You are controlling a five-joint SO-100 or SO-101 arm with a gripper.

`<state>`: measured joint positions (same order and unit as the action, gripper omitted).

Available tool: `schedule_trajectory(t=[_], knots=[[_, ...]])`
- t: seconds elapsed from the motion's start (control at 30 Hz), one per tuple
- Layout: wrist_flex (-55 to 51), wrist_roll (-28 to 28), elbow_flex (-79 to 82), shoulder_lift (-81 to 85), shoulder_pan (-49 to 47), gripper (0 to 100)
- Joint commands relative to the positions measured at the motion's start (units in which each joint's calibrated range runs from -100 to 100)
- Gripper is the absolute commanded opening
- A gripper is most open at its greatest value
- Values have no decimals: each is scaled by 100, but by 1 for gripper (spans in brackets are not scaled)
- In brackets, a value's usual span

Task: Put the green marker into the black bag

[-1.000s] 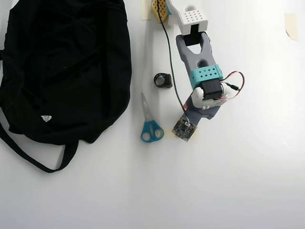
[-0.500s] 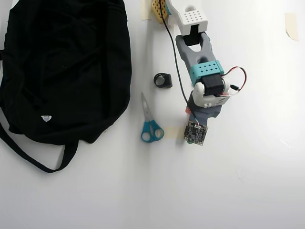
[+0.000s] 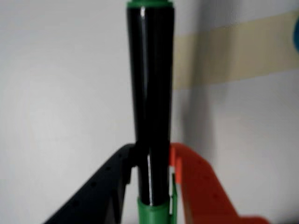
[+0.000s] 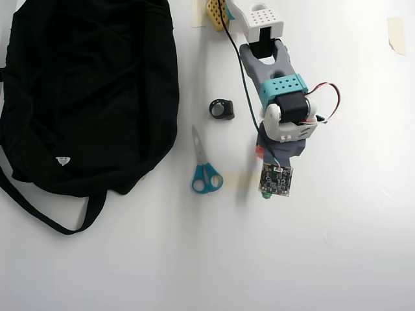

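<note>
Tool: in the wrist view we see our tool (image 3: 152, 186) pinching the green marker (image 3: 150, 102) between a black and an orange finger.
Marker: its barrel juts straight ahead of the fingers, over the white desk (image 4: 337, 246).
Black bag (image 4: 84, 91): well apart, far left in the overhead view, beyond the blue-handled scissors (image 4: 205, 170).

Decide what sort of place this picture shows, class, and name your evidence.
Probably a hobby robotics bench: a plain white tabletop, strips of beige masking tape as markers, and a small 3D-printed arm with exposed wiring, its fingers gripping a black-barrelled green marker.
</note>
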<state>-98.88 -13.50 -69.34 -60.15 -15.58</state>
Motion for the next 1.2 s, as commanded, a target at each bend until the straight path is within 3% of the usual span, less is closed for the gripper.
schedule_trajectory(t=[0.0,0.33,0.67,1.17], knots=[[-77,139,528,1036,-6,2],[-60,564,2487,2687,249,2],[-51,742,3421,3700,496,2],[-51,496,5766,5965,840,2]])
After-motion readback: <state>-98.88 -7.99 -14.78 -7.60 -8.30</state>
